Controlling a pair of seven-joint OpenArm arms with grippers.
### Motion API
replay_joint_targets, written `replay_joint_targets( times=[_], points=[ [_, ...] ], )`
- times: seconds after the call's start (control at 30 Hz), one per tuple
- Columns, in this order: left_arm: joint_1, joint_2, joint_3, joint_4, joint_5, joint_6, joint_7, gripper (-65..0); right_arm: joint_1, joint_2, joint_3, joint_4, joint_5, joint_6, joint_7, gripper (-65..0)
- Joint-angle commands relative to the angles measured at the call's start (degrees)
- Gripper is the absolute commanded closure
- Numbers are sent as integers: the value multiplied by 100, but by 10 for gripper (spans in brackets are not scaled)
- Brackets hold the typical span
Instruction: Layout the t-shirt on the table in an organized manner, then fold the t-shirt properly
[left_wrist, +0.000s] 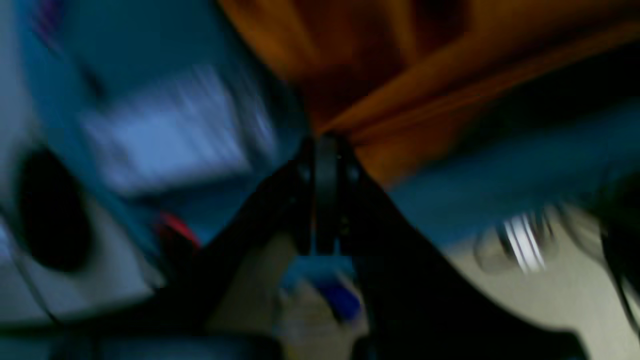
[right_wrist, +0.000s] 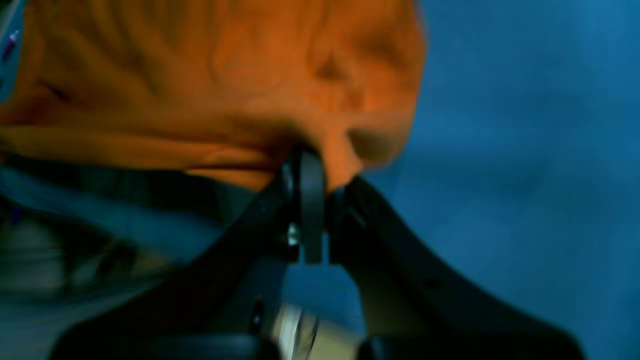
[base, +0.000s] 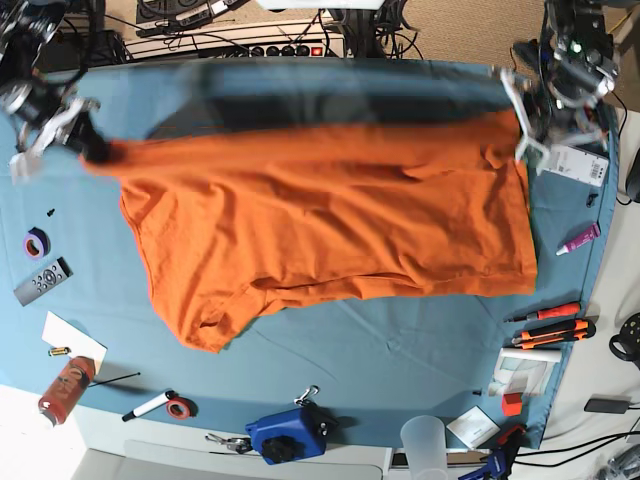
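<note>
Fabric of the orange t-shirt (base: 330, 215), judged light, limp and stretchy, is held spread above the teal tabletop (base: 400, 350) by its top corners, each pinched in a closed tool, left tool (left_wrist: 325, 145) and right tool (right_wrist: 312, 160), where seams are best gripped.

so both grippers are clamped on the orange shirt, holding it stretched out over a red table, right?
Not quite: the table is teal-blue, not red, as the base view shows. The rest holds. The left gripper and the right gripper are each shut on the shirt, which hangs stretched between them over the table.
</note>
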Motion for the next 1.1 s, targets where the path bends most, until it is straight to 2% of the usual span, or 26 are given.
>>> replay_joint_targets(
  times=[0.0, 0.13, 0.23, 0.33, 0.4, 0.47, 0.57, 0.7, 0.8, 0.87, 0.93, 1.07],
  points=[
    [-173, -61, -50, 94, 98, 52, -136, 0, 208, 214, 61, 81, 4, 1, 158, 0],
    [-929, -61, -48, -2, 98, 52, -557, 0, 1104, 481, 52, 74, -317, 1, 158, 0],
    [-1499, -61, -48, -170, 101, 55, -911, 0, 1703, 739, -125, 70, -852, 1, 236, 0],
    [-2116, -79, -48, -433, 31, 50, -1117, 0, 2277, 1010, -586, 70, -1604, 1, 704, 0],
    [-2594, -195, -31, -743, -68, -96, -1217, 0, 2686, 1145, -1021, 68, -2291, 1, 1150, 0],
    [-3139, -363, 9, -1196, -208, -210, -1305, 0, 3161, 1147, -1449, 0, -3042, 1, 1646, 0],
    [-4039, -597, 164, -2061, -328, -205, -1320, 0, 3998, 1134, -2118, -610, -3646, 0, 2100, 0],
    [-5346, -756, 542, -3414, -586, -227, -1318, 0, 5305, 1130, -2931, -2144, -3733, 1, 2581, 0],
    [-6304, -763, 966, -4352, -579, -247, -1303, 0, 6323, 1110, -3397, -3370, -3803, 1, 2715, 0],
    [-6832, -758, 1235, -4811, -603, -243, -1130, 0, 6887, 1099, -3652, -4013, -3814, 0, 2625, 0],
    [-7193, -761, 1421, -5005, -841, -203, -730, 0, 7219, 1104, -3875, -4332, -3814, 1, 2365, 0],
    [-7390, -697, 1556, -5014, -1915, -258, -66, 0, 7243, 1102, -4103, -4356, -3543, -2, 1836, 0]
  ],
)
